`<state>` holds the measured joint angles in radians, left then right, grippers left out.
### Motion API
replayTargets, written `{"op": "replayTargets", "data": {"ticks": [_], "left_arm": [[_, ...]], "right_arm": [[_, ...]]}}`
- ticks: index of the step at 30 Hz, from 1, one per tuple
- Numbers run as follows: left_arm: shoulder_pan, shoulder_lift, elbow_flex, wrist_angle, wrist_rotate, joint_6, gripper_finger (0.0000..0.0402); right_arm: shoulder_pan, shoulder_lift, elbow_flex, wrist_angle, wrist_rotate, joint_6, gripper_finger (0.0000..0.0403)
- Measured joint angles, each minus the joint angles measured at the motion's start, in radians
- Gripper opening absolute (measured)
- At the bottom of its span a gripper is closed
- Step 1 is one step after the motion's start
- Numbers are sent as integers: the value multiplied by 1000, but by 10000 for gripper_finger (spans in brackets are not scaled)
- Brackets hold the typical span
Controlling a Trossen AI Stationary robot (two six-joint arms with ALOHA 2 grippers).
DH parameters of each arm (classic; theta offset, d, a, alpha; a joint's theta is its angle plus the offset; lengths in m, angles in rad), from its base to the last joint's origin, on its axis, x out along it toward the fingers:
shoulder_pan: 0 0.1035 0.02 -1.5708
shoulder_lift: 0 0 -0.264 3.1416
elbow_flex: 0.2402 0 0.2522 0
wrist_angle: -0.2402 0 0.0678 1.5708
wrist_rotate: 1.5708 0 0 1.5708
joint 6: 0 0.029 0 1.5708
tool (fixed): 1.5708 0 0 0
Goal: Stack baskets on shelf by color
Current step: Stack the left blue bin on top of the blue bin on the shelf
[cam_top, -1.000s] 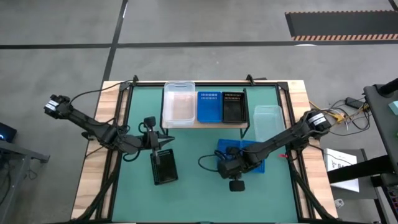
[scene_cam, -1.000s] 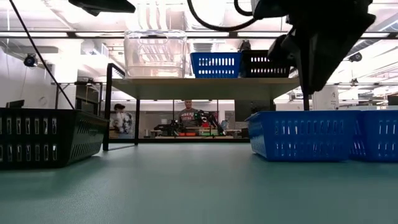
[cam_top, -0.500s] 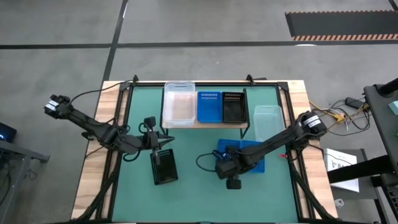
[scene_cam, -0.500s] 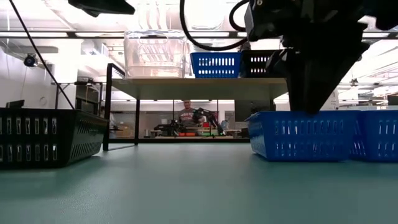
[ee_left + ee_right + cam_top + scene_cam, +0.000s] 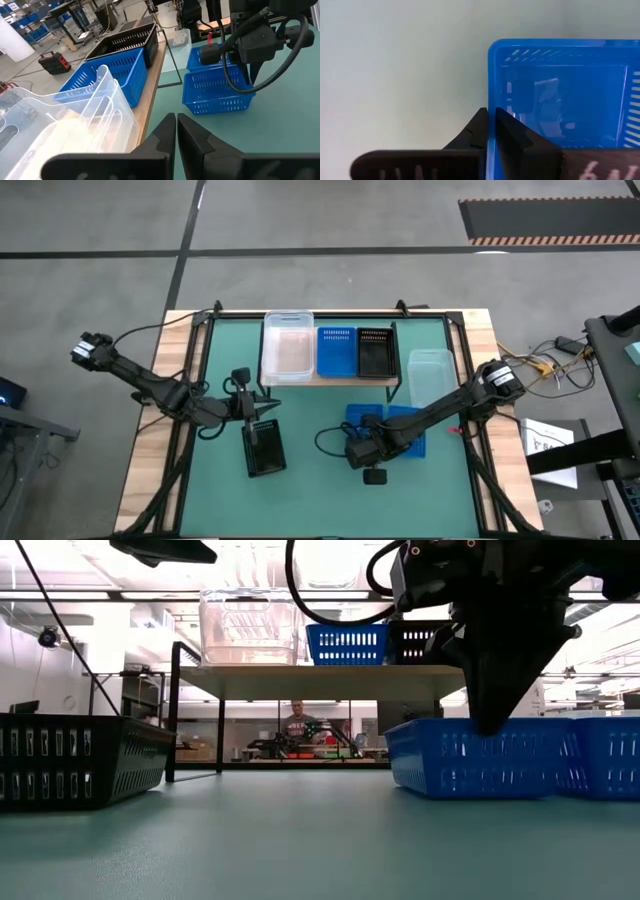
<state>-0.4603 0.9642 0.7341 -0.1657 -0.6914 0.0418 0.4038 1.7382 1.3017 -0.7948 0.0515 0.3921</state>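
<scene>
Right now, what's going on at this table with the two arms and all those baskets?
The right gripper is pinching the wall of a blue basket on the green table. The left gripper waits, shut, near a black basket on the table. The shelf already holds a clear tub, a blue one and a black one.

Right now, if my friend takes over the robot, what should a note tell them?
Right gripper: shut on the wall of a blue perforated plastic basket on the green table.
Left gripper: shut, empty, near the wood-topped shelf.
Done: clear tub, blue basket and black mesh basket sit on the shelf.
Left: the held blue basket, a second black mesh basket and a second clear tub go up, matching colours.
</scene>
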Motion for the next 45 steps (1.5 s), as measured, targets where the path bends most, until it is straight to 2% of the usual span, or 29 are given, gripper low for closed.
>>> {"op": "replayTargets", "data": {"ticks": [8, 17, 25, 27, 30, 35, 40, 45], "left_arm": [[0, 0, 0, 0, 0, 1, 1], [0, 2, 0, -1, 0, 1, 2], [0, 1, -3, -1, 0, 17, 2], [0, 2, -1, 0, 0, 17, 2], [0, 2, -1, 0, 0, 17, 2], [0, 2, -1, 0, 0, 18, 2], [0, 2, -2, -1, 0, 24, 2], [0, 2, 0, 0, 0, 25, 2]], "right_arm": [[6, 0, 117, -29, -32, -77, 13], [33, 0, 392, -101, -37, -278, 13], [56, -2, 673, -235, -22, -413, 12], [55, -3, 740, -252, 37, -435, 12], [49, -3, 823, -313, 185, -445, 12], [6, -3, 899, -442, 400, -439, 12], [-58, -3, 921, -500, 502, -438, 12], [-160, -3, 899, -529, 527, -437, 12]]}}
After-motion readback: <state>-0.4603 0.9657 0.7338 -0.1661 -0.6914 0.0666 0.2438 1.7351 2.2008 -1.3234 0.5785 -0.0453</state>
